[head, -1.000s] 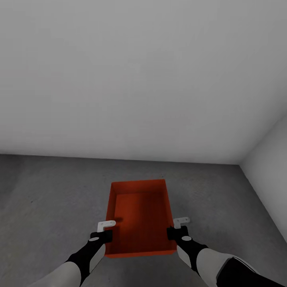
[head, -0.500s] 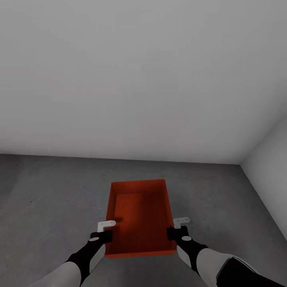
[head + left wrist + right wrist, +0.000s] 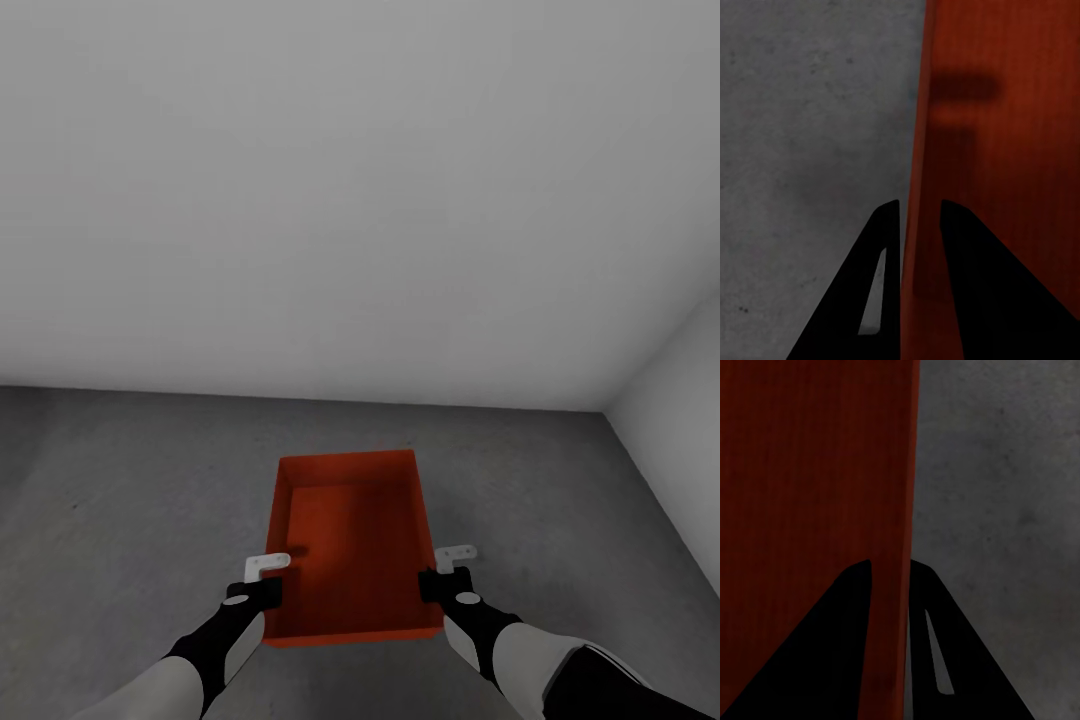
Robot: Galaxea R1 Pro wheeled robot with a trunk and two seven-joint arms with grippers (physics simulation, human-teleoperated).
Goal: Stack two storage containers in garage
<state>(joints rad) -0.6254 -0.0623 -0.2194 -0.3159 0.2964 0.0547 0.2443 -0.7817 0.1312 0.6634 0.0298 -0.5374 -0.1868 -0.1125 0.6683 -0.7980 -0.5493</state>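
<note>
Storage container (image 3: 350,545) over speckled grey concrete floor (image 3: 130,480), white walls (image 3: 350,200) behind.

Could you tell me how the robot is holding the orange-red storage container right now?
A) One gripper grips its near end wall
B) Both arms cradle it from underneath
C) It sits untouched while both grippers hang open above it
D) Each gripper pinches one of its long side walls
D: the left gripper straddles one thin side wall of the storage container, and the right gripper straddles the opposite wall, above the grey floor.
</note>
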